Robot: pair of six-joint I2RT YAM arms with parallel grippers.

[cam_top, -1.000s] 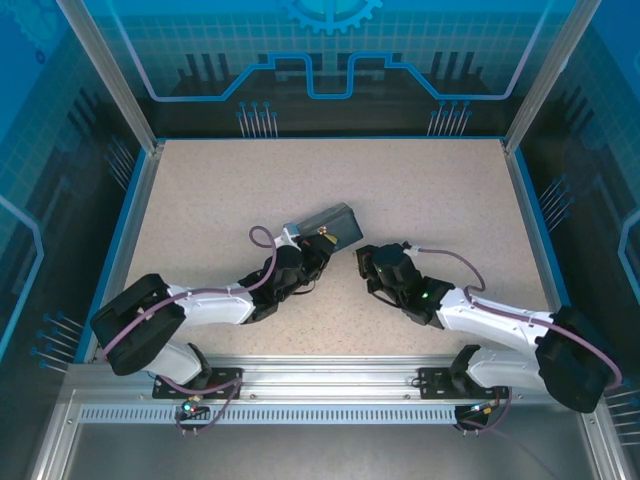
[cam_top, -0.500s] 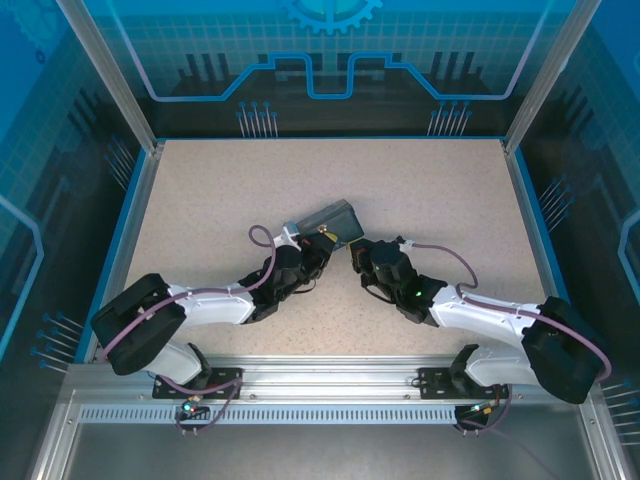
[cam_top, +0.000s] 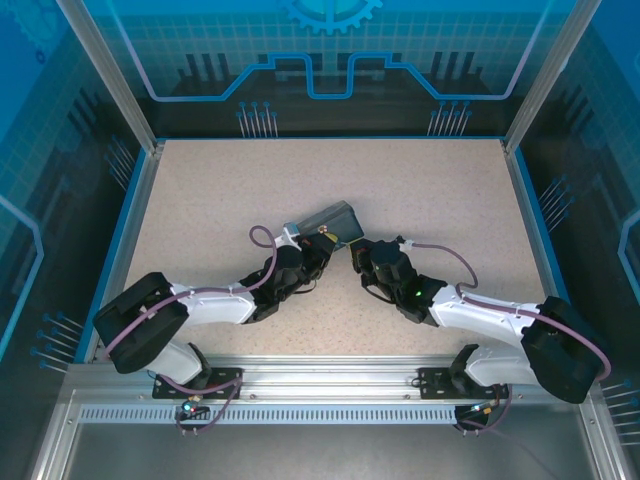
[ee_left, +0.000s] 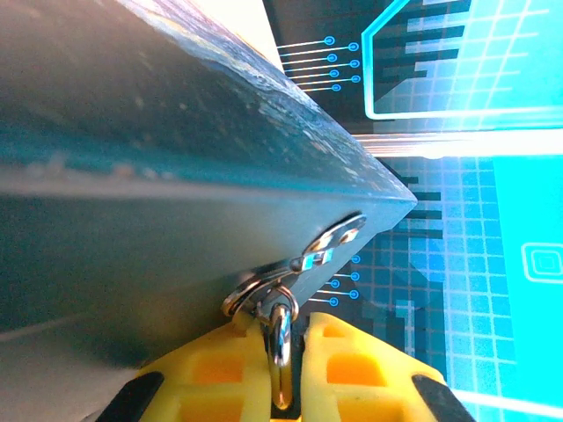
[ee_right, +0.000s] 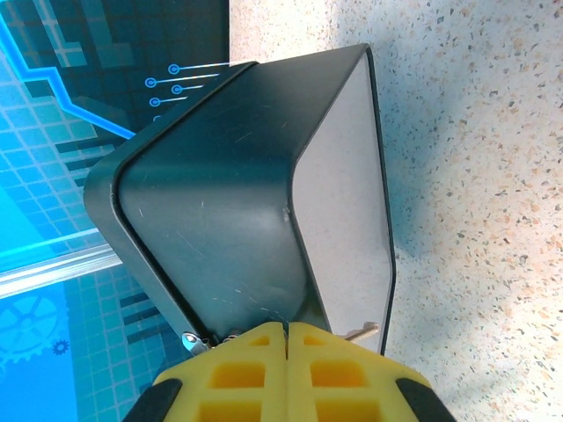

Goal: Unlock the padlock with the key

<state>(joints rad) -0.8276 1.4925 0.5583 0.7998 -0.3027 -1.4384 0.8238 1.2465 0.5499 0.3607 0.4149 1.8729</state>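
Left tool [ee_left: 288, 356] clamps the padlock [ee_left: 280, 338] hanging from the hasp [ee_left: 330, 246] of the box [cam_top: 322, 222] mid-desk [cam_top: 430, 190]; right tool [ee_right: 286, 338], pads together, crowds the box's near corner.

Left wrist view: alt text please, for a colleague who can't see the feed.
Yellow jaws of the left gripper are shut on a small silvery padlock hanging from the metal latch of a dark blue box. The box spans the upper left; a glowing blue patterned wall stands behind it at right.
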